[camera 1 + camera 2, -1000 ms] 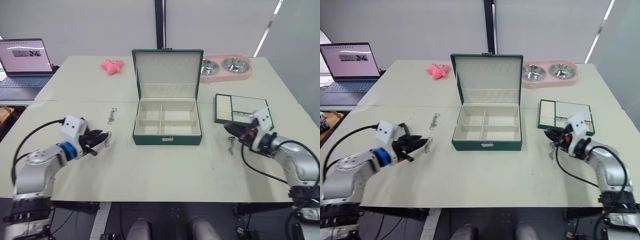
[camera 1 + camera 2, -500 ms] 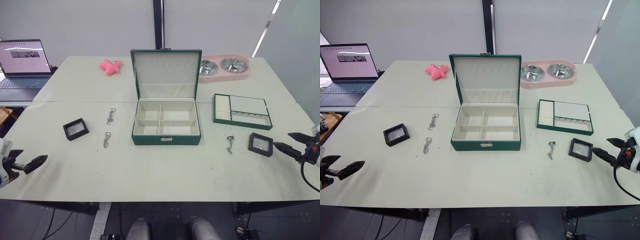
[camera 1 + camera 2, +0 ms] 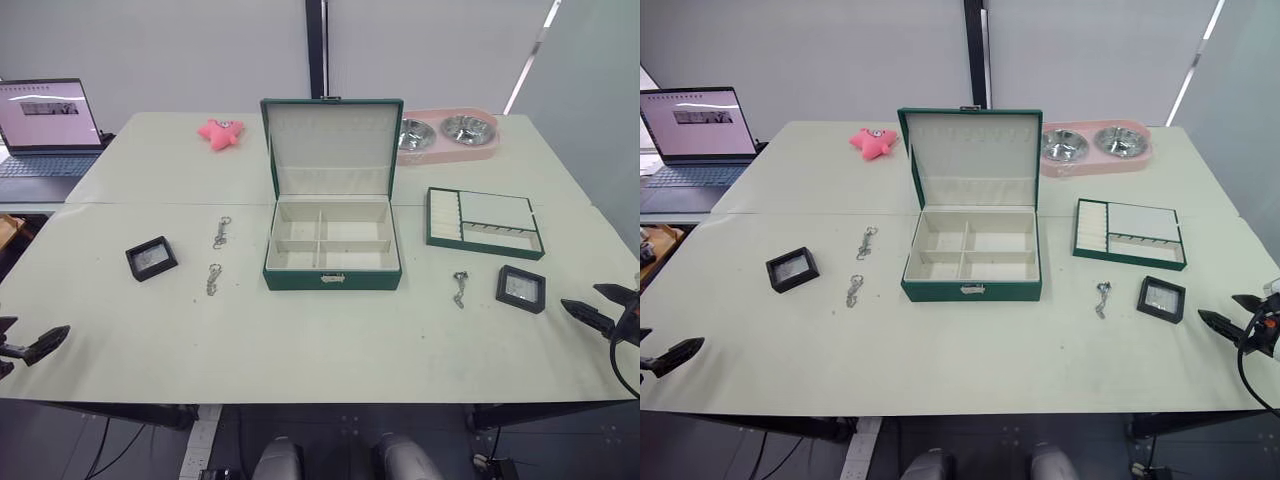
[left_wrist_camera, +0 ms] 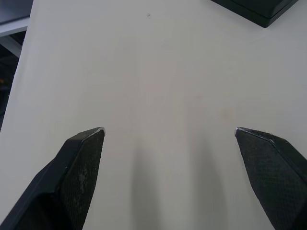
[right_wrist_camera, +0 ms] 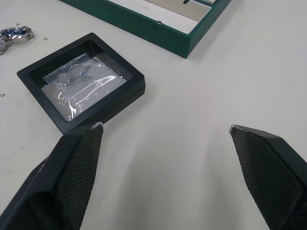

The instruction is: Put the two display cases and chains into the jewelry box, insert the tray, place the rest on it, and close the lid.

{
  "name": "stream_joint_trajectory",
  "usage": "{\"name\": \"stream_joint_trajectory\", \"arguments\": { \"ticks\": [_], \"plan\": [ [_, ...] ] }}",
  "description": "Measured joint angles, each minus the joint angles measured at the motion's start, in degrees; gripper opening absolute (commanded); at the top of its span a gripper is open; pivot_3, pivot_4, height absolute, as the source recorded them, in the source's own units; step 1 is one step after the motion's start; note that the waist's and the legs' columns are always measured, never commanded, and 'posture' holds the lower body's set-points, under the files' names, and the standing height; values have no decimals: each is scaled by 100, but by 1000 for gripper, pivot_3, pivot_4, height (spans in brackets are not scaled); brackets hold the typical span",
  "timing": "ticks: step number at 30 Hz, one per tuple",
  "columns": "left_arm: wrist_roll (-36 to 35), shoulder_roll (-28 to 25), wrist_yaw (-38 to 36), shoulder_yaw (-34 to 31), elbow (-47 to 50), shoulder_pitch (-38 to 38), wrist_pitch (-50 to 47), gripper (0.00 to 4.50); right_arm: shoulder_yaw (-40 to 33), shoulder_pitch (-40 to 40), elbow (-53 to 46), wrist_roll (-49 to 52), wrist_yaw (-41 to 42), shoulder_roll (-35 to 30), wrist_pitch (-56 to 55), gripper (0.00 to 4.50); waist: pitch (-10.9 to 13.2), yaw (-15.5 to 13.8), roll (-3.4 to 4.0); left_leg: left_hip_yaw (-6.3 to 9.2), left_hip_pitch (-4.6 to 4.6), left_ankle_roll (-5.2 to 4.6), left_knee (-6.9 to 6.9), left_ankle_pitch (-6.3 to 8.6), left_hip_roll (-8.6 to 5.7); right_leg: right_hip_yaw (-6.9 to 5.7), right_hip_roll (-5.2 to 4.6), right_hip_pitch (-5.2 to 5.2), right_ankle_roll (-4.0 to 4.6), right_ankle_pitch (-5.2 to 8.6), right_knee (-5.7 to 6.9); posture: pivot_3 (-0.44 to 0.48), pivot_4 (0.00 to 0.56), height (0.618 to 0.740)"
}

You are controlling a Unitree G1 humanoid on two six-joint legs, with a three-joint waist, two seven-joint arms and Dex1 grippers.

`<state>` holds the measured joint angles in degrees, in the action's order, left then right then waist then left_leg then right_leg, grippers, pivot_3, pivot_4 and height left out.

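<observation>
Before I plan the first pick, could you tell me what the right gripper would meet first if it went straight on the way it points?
Probably the display case on the table: the open right gripper points toward it, though the case sits off to one finger's side.

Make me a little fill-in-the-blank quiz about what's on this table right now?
1. The jewelry box has its lid ____.
2. ____ chains lie left of the box.
3. The tray lies on the box's ____ side.
4. Both display cases rest on the ____.

Answers: open; two; right; table
</observation>
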<state>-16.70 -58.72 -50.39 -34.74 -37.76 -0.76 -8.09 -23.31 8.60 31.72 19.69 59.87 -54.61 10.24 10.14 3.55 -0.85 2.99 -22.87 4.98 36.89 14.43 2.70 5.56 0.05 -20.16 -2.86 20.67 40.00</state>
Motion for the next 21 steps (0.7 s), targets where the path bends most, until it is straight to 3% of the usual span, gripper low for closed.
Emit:
{"name": "stream_joint_trajectory", "arguments": {
  "ticks": [12, 16, 21],
  "plan": [
    [42, 105, -21, 199, -33, 160, 282, 4500, -6, -8, -206, 8, -4, 65, 18, 4472, 0, -4, 1, 0, 0, 0, 0, 0, 1, 0, 0, 1, 0, 0, 1, 0, 150, 740],
    [-92, 507, -88, 453, 622, 323, 180, 4500, 39, 36, -1431, 513, 12, 377, 587, 4472, -1, -12, 1, 6, -3, 1, 5, -1, 3, -3, 1, 2, 0, 0, 11, 0, 150, 740],
    [-204, 516, -305, 676, 962, 843, -30, 4500, 527, 578, -3558, 1371, -174, 743, 1638, 4472, -1, -3, 2, 9, -2, 1, 5, -1, 4, -2, 5, 2, 0, 0, 13, 0, 150, 740]
  ]
}}
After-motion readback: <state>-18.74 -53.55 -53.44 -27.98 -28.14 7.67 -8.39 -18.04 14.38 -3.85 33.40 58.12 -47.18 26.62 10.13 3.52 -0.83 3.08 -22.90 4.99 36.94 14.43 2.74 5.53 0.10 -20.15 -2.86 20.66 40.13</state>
